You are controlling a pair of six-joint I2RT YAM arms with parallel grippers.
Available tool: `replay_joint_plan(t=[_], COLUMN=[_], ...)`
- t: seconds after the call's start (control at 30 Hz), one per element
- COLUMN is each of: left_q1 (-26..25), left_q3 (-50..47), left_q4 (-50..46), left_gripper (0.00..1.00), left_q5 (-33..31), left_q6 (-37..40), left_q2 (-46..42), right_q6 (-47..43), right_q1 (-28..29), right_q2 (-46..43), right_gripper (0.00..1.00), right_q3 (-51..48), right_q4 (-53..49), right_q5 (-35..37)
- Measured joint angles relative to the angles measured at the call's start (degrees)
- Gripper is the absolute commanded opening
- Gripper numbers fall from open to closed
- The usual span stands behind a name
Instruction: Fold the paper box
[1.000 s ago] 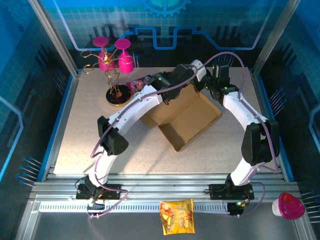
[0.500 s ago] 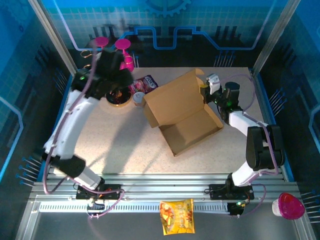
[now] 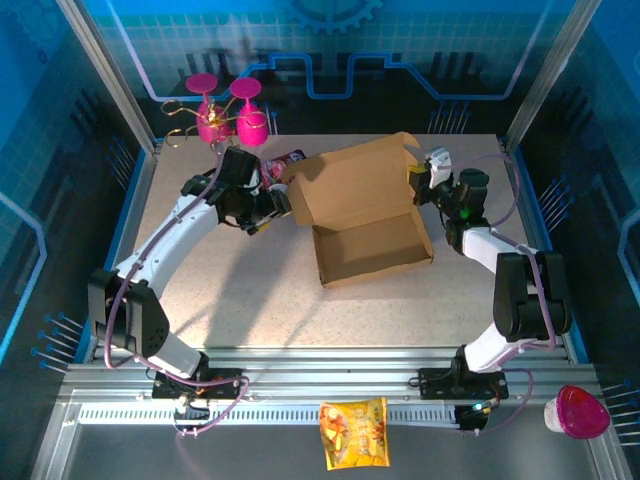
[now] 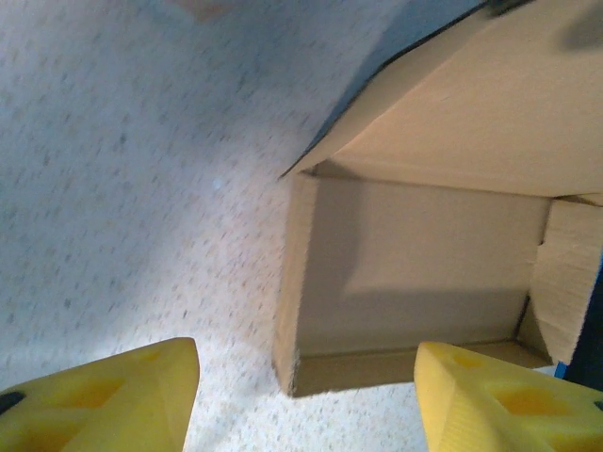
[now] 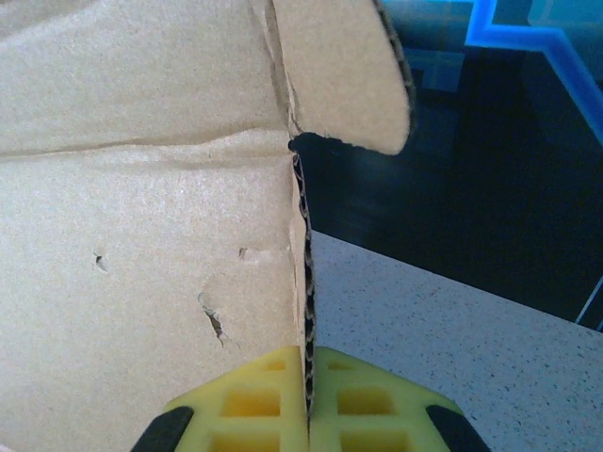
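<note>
While the paper box (image 3: 372, 248) sits right of centre on the speckled table (image 3: 230, 290), clutter is noted first. Far left corner: two pink goblets (image 3: 226, 118) on a gold wire rack (image 3: 185, 112), well apart from the box. A purple snack packet (image 3: 292, 160) lies just behind the lid's left corner, partly hidden by the left arm's wrist. Off the table, on the near metal rail (image 3: 130, 412): a yellow snack bag (image 3: 352, 432) between the arm bases, and a pink-and-white cup (image 3: 578, 412) at the far right.

Left gripper (image 3: 274, 202) is close to the box's far left corner, where lid meets tray. In the left wrist view its yellow fingers are spread wide (image 4: 306, 381), gripping nothing, with the tray's near corner ahead of them.

Right gripper (image 3: 414, 172) is at the lid's right edge. In the right wrist view its fingers are pinched together (image 5: 308, 377) on the corrugated edge of the cardboard.

Box (image 4: 415, 254): plain brown corrugated board, shallow rectangular tray flat on the table with side walls up. The lid rises from the far wall and leans back away from the tray. Lid panel (image 5: 141, 235) shows a crease line, small tears and dents, and a rounded tab at its top corner.
</note>
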Motion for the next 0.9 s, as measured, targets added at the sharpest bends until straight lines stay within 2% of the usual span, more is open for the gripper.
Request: replay_joint_plan(t=[0.33, 0.6, 0.77, 0.9], left_q1=[-1.03, -1.42, -1.42, -1.88], left_q3=[1.53, -2.67, -2.89, -2.86], left_q4=[10.23, 21.29, 25.83, 27.04], left_gripper=[0.65, 0.63, 0.53, 0.32], left_q5=[-4.33, -7.52, -7.54, -7.58], left_q6=[13.2, 16.81, 17.33, 18.25], left_q2=[6.6, 7.78, 9.25, 10.78], right_q6=[0.39, 0.66, 1.03, 1.05], right_q1=[-0.39, -0.44, -0.61, -0.61], right_q2=[0.22, 0.44, 0.76, 0.98], right_gripper=[0.0, 0.0, 0.0, 0.0], right_q3=[0.0, 0.0, 0.0, 0.0], right_q4=[0.0, -0.02, -0.02, -0.04], right_q5=[-1.57, -2.14, -2.23, -2.19])
